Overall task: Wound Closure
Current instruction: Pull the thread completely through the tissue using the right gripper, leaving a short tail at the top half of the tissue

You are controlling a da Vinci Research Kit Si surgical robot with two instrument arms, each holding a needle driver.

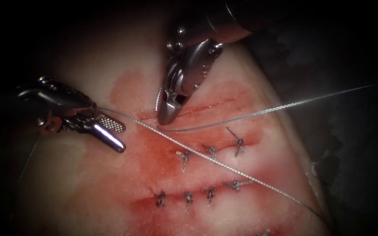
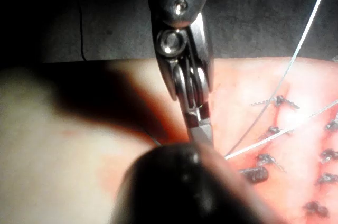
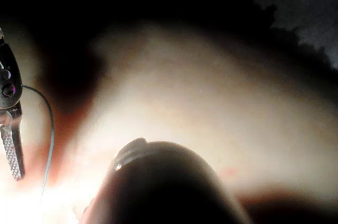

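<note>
Tissue is what I worry about first. It is soft and wet with red fluid, and the open cut lies right under the right tool. A hard push there could tear the cut's edge.

The right tool points steeply down at the left end of that cut. As far as I can see, its jaws are pressed together on the thread. The thin arc hugs the tool's left side. I cannot tell whether the needle's point is in the tissue, so any twist risks dragging it blind.

The left tool sits left of the cut with jaws spread, pinching nothing. In the right wrist view its ridged jaw lies just beside the thread, so closing carelessly could catch or fray a strand.

The thread is the likeliest snag. One strand runs diagonally from the left tool across both stitched rows, and a finer one leaves the right tool's tip toward the right. They cross just below the right tool's tip, so a pull could loop one over the other.

Finished stitches lie under the diagonal strand, and their short tails could hook it. In the left wrist view the right tool stands close to those knots.
</note>
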